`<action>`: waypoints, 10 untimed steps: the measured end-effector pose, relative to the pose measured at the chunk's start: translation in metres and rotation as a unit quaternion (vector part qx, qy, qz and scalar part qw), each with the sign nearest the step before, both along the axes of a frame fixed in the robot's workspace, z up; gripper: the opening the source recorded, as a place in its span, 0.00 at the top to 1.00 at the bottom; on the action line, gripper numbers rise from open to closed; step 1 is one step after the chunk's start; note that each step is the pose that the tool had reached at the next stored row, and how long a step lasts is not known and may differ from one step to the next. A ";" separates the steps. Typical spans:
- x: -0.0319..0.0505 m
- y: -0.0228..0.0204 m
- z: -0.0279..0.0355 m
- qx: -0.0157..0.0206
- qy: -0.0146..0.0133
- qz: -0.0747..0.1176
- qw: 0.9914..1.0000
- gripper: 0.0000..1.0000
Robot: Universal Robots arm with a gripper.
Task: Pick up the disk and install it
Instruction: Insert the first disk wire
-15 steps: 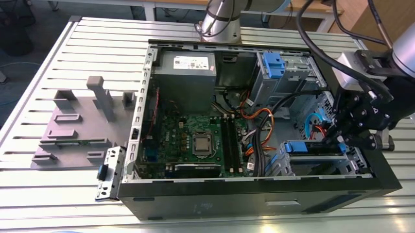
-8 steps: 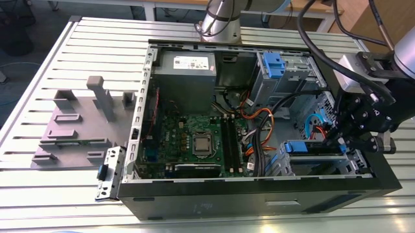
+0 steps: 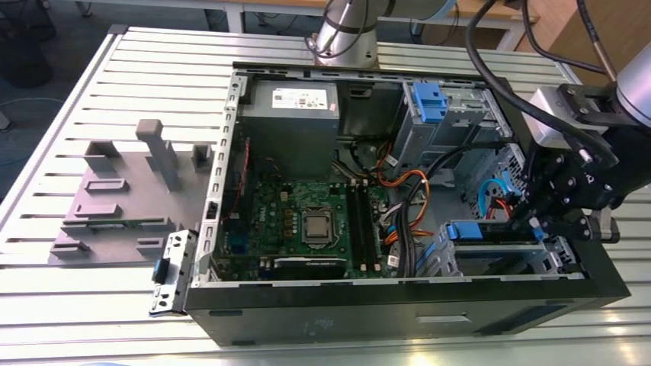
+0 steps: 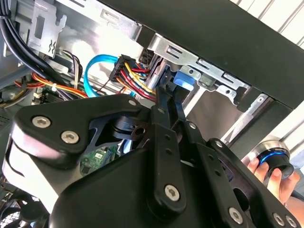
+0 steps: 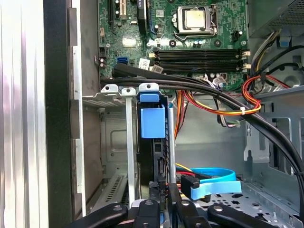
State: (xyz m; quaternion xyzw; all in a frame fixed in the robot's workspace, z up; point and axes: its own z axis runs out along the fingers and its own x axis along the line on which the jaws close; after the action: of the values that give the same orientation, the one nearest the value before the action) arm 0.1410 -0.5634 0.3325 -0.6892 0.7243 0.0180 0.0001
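While upright, disk [image 5: 153, 122] (blue-framed) between jaws

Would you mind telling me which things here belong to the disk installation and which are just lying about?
Job: the disk in the drive bay, the gripper at it, the computer case.
Lying about: grey fixture, latch bracket, a hand holding a knob.

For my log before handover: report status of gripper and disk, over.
Black gripper low over grey metal drive cage. Flat disk in blue plastic frame stands edgewise in cage. Thick black cables cross beside cage.
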 end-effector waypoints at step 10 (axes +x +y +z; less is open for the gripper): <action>-0.0001 -0.0002 -0.0037 0.000 0.000 0.000 1.000 0.81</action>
State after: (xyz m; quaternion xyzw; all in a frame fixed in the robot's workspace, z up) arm 0.1409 -0.5636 0.3287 -0.6892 0.7243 0.0179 -0.0001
